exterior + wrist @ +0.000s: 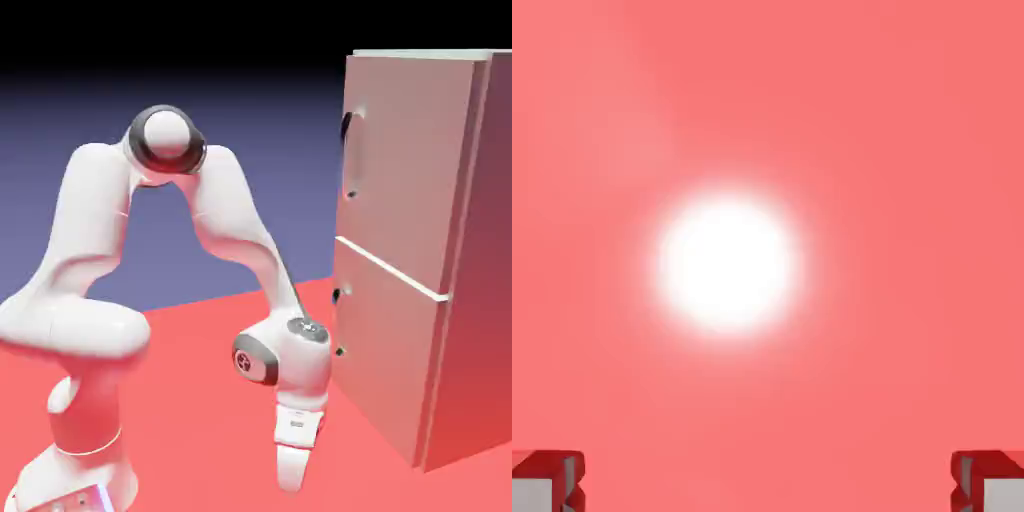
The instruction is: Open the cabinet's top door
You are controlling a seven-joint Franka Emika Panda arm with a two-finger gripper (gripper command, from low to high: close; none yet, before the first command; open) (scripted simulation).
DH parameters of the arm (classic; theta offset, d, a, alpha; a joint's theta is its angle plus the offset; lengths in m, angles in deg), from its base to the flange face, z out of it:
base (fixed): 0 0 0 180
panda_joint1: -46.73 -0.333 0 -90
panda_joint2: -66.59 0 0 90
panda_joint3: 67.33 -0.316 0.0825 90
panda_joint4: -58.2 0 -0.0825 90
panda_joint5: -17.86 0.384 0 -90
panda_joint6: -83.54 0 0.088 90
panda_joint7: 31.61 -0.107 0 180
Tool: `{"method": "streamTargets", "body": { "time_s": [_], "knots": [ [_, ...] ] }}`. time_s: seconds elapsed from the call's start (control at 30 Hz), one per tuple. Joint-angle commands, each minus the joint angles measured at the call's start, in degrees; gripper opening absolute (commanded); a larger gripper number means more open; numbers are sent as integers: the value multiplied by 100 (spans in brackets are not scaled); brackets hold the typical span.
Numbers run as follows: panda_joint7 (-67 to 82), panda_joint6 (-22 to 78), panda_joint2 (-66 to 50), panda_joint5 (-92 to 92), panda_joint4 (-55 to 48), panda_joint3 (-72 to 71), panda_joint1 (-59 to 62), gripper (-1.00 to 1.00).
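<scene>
Two wide-spread, empty fingertips (pixel 768 485) point down beside the cabinet (pixel 390 250), well below the top door (pixel 405 165), so rising too close could knock the lower panel (pixel 385 360).

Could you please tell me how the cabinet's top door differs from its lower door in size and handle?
The top door is taller than the lower door. The top door sits above the pale strip, the lower door beneath it. Both are flat, share a similar pinkish-grey look, and have dark handle parts near their own left edges in the exterior view; both appear shut.
</scene>
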Motion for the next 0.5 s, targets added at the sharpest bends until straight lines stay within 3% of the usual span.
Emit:
{"method": "streamTargets", "body": {
  "time_s": [0.0, 0.47],
  "knots": [
    [78, 58, -208, 205, -21, 186, -169, 0],
    [1173, 867, -3116, 3066, -315, 2791, -2532, 0]
  ]
}}
